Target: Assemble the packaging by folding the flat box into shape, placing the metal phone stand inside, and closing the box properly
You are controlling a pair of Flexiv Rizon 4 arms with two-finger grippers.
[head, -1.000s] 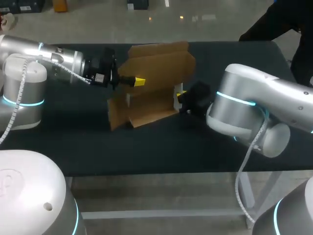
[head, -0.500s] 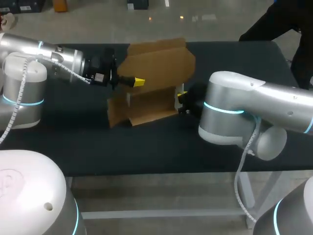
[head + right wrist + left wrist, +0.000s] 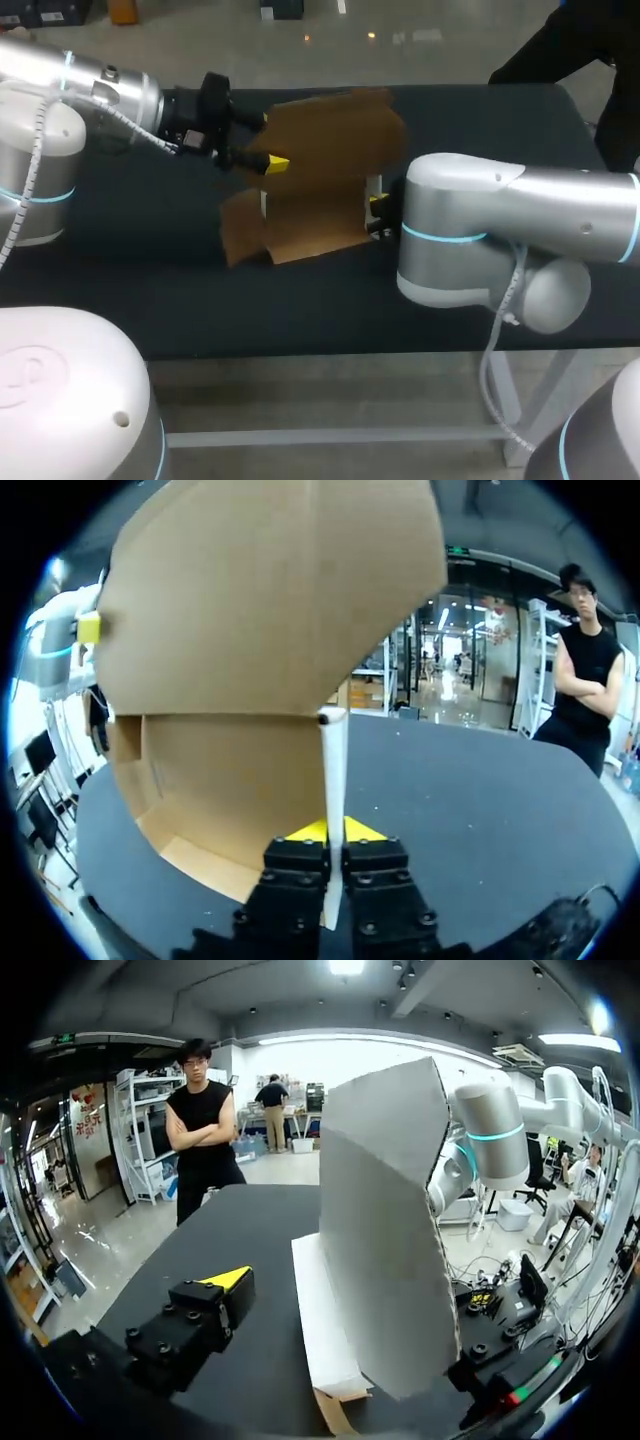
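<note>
Two arms at half-folded box point(image 3: 320, 170), standing at middle of table point(image 3: 300, 310). Left gripper point(image 3: 277, 162) set at its left wall, right gripper point(image 3: 376, 205) at its right, largely hidden by own arm.

Left wrist: claw spread wide, yellow-tipped finger point(image 3: 226, 1279) apart from upright panel point(image 3: 385, 1230).

Right wrist: fingers pinched narrow on thin white wall edge point(image 3: 333, 770).

Phone stand not seen.

Step judged: forming box. Next: walls to be squared, bottom flaps tucked.

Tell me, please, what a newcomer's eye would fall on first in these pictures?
The brown cardboard box, half folded, stands in the middle of the dark table with a big flap raised. The right gripper is shut on the box's white end flap at its right side, and the left gripper sits at the box's left side.
</note>
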